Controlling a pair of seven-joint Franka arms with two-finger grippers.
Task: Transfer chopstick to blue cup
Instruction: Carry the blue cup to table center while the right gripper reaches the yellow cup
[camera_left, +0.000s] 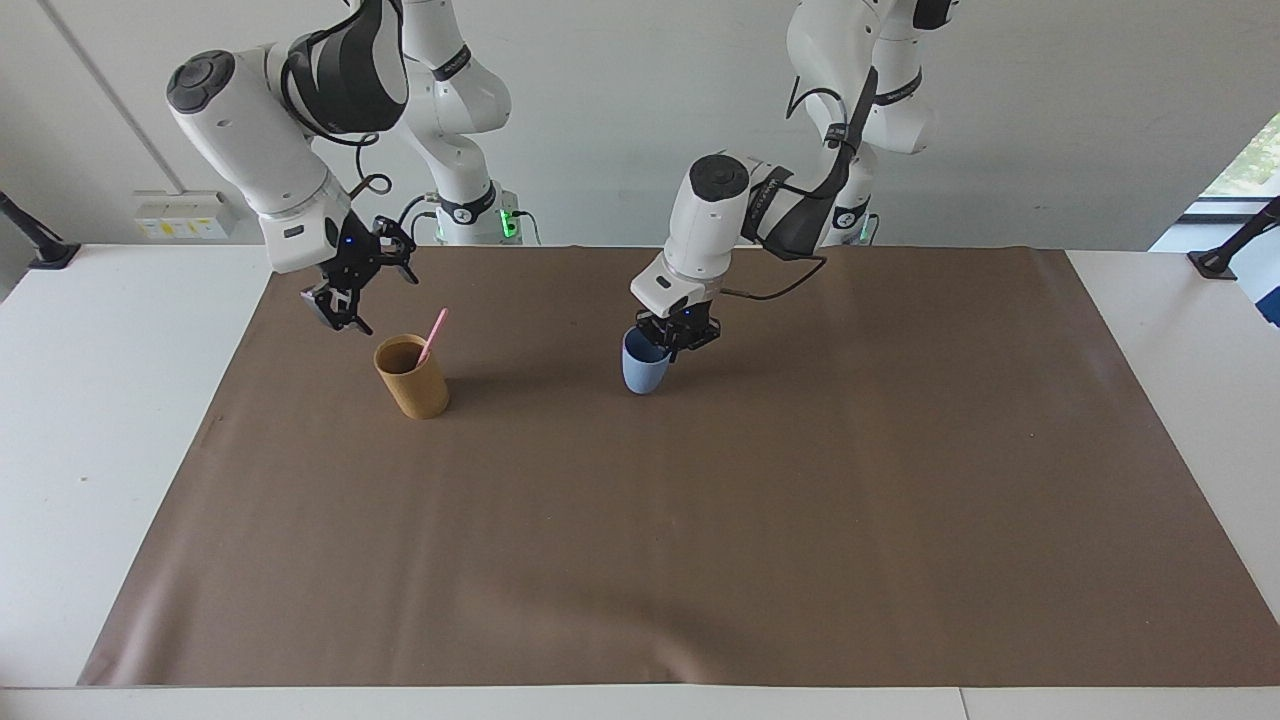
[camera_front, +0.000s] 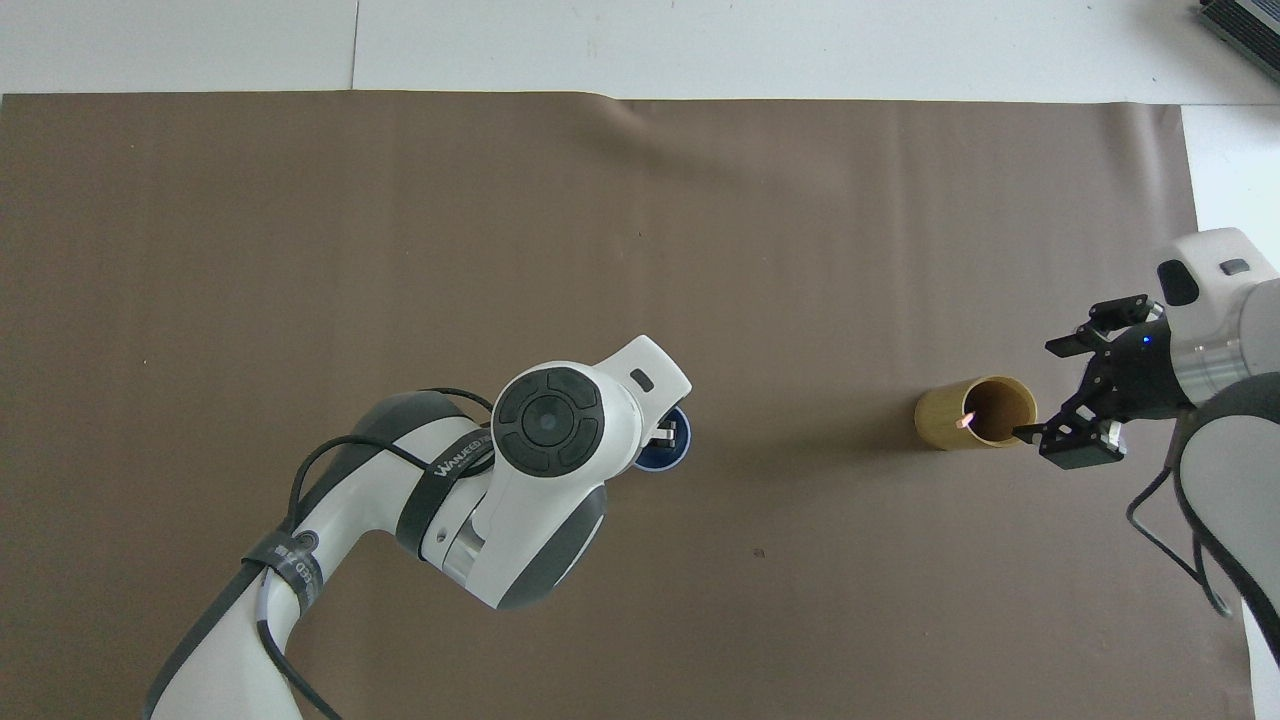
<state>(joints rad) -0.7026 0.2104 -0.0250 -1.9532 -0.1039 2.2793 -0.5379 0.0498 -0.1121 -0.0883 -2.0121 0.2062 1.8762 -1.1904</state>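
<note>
The pink chopstick stands leaning in the tan cup; only its tip shows in the overhead view, inside the tan cup. My left gripper is shut on the rim of the light-blue cup, which sits slightly tilted at or just above the mat near the table's middle. In the overhead view the left gripper and arm cover part of the blue cup. My right gripper is open and empty, in the air just beside the tan cup, over the mat toward the right arm's end.
A brown mat covers most of the white table. The left arm's elbow and forearm hang over the mat on the robots' side of the blue cup.
</note>
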